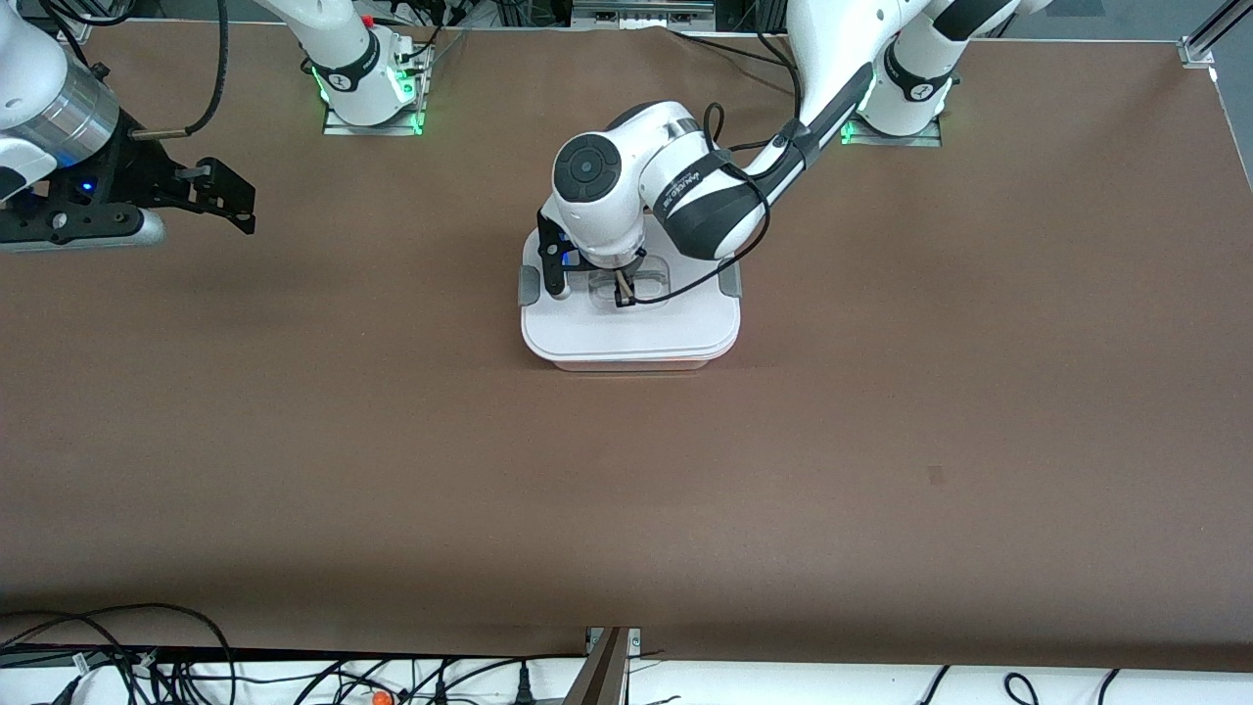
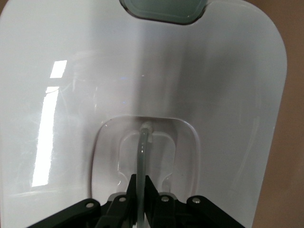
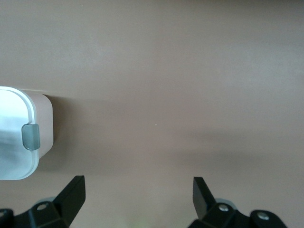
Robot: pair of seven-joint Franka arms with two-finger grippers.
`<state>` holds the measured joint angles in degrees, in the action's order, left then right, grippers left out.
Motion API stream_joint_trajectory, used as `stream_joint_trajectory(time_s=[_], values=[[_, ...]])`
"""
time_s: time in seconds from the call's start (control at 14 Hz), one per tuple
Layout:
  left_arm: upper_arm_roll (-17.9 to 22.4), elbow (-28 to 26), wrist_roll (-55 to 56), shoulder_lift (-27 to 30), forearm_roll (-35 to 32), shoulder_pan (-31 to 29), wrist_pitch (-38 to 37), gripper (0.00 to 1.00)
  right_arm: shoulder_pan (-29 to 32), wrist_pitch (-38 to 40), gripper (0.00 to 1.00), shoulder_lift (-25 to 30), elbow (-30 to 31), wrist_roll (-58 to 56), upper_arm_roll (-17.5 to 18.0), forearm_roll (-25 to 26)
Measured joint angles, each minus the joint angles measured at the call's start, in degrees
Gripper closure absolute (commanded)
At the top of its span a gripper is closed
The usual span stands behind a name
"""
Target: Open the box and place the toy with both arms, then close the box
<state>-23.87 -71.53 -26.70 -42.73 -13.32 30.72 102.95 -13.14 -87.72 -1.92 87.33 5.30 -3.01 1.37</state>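
Observation:
The box [image 1: 626, 328] stands mid-table with its flat white lid on and a grey clip [image 1: 529, 286] at each side. My left gripper [image 1: 623, 289] is down in the lid's recessed centre and shut on the thin upright handle [image 2: 142, 142]. In the left wrist view the left gripper [image 2: 141, 183] pinches that strip, with the white lid [image 2: 213, 95] spread around it. My right gripper [image 1: 240, 206] waits open in the air over the right arm's end of the table. The right wrist view shows the right gripper [image 3: 138, 183] holding nothing and the box [image 3: 19, 142] off to one side. The toy is out of view.
The brown table top [image 1: 881, 441] stretches all around the box. Both arm bases [image 1: 372, 98] stand along the edge farthest from the front camera. Cables [image 1: 147, 666] and a metal bracket [image 1: 607, 666] lie at the edge nearest that camera.

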Motion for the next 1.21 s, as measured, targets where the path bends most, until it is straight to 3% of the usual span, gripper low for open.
stream_joint_trajectory(time_s=[0.43, 0.5, 0.57, 0.93, 1.21], values=[[-0.01, -0.18, -0.01, -0.05, 0.0, -0.17, 0.41, 0.96, 0.0, 0.0, 0.0, 0.0, 0.0, 0.0, 0.0, 0.0], [-0.01, -0.19, -0.01, -0.05, 0.0, -0.17, 0.41, 0.79, 0.0, 0.0, 0.0, 0.0, 0.0, 0.0, 0.0, 0.0], [-0.01, -0.19, -0.01, -0.05, 0.0, -0.17, 0.41, 0.01, 0.0, 0.0, 0.0, 0.0, 0.0, 0.0, 0.0, 0.0], [0.08, -0.11, 0.36, 0.39, -0.01, -0.51, -1.0, 0.0, 0.0, 0.0, 0.0, 0.0, 0.0, 0.0, 0.0, 0.0], [0.08, 1.08, 1.4, 6.25, -0.03, -1.95, -9.39, 0.0, 0.0, 0.0, 0.0, -0.02, 0.0, 0.0, 0.0, 0.0]])
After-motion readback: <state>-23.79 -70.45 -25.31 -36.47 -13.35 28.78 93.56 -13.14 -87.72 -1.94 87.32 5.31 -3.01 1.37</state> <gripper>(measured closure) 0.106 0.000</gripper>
